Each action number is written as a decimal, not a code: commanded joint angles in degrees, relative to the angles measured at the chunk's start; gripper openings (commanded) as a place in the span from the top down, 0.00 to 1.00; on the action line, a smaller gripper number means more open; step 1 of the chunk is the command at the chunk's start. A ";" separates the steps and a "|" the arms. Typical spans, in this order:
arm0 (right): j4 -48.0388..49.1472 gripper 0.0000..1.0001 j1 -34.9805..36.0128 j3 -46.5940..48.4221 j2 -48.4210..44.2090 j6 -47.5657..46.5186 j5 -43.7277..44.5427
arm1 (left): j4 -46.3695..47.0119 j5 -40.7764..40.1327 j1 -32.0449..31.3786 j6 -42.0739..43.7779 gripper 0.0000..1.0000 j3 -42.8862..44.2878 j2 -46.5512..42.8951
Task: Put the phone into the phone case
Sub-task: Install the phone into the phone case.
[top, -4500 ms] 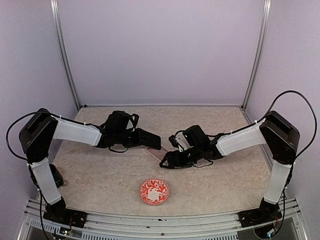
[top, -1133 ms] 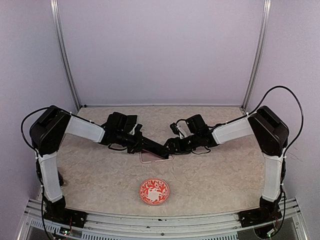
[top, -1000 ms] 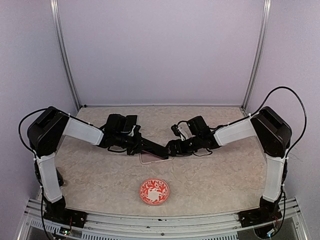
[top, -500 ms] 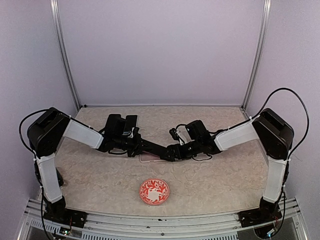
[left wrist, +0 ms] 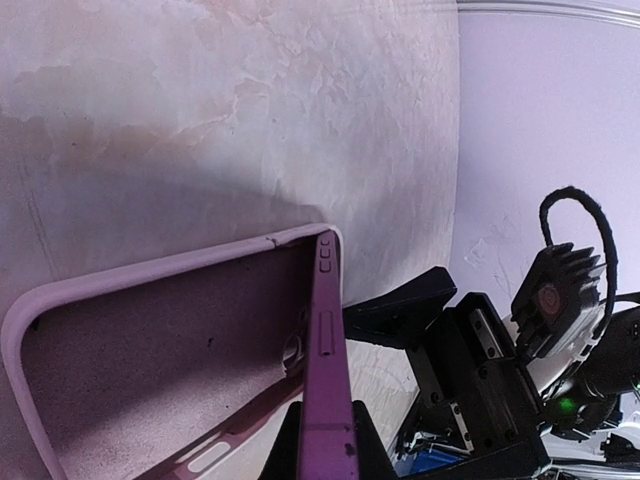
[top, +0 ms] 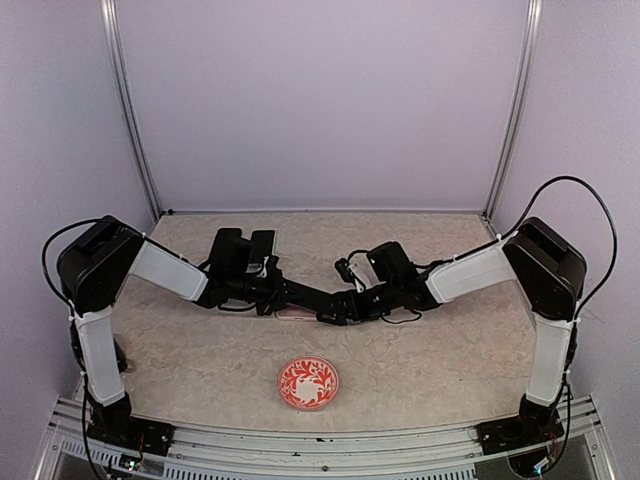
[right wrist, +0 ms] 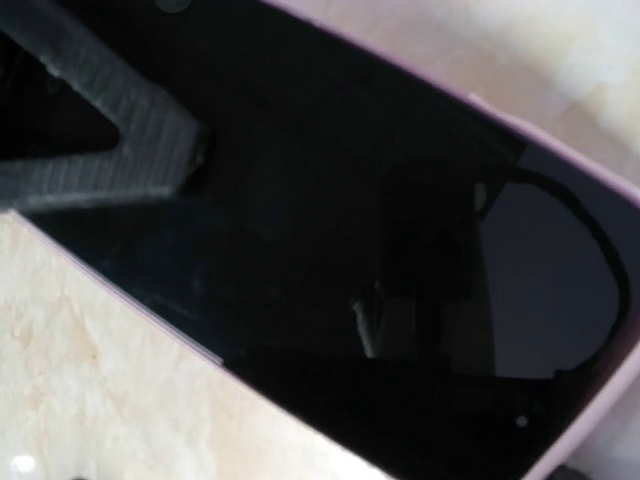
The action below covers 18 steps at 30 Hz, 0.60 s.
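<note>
A: Left claw?
B: The left gripper [left wrist: 325,445] was clamped tight on the phone. It pinched the phone, seen edge-on, between its black fingers [left wrist: 285,455].
A: Case?
B: The open side faced the left wrist camera, and the fuzzy lining was bare across the part that showed. It was at the middle of the beige marbled tabletop [top: 450,350]. From above, only a pink sliver showed under the two claws.
A: Right claw?
B: The right gripper [top: 337,311] was spread wide and gripped nothing. One ribbed finger [right wrist: 110,140] lay over the glass at the upper left of its own view. Touching or just above, couldn't tell.
A: Phone?
B: The slim black-screened phone [right wrist: 330,230] filled the right wrist view, slanted across it. A pink rim ran along its upper edge and far end, and marble showed past both long edges. A cable loop was reflected in the screen. Couldn't tell how far it sat in the case.
A: Anything else?
B: A round red-and-white patterned plate [top: 308,383] sat near the front edge, well apart from both claws. The claw tips met nose to nose over the case.
</note>
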 commanded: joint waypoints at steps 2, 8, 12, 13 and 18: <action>-2.31 0.02 1.56 2.56 2.96 -1.50 -1.15 | 1.10 3.83 -2.16 3.01 1.00 1.64 4.64; -3.59 0.02 0.43 4.89 4.71 -2.67 -0.77 | 1.73 6.63 -2.36 4.35 1.00 1.99 6.85; -4.58 0.02 0.40 7.07 6.18 -3.46 -0.84 | 1.15 7.42 -2.39 5.05 1.00 2.40 7.32; -4.75 0.02 0.35 7.53 6.61 -3.66 -0.69 | 1.06 7.52 -2.39 5.02 1.00 2.43 7.54; -5.78 0.01 0.23 8.78 7.46 -4.32 1.70 | 0.61 8.49 -2.22 5.47 1.00 2.52 8.37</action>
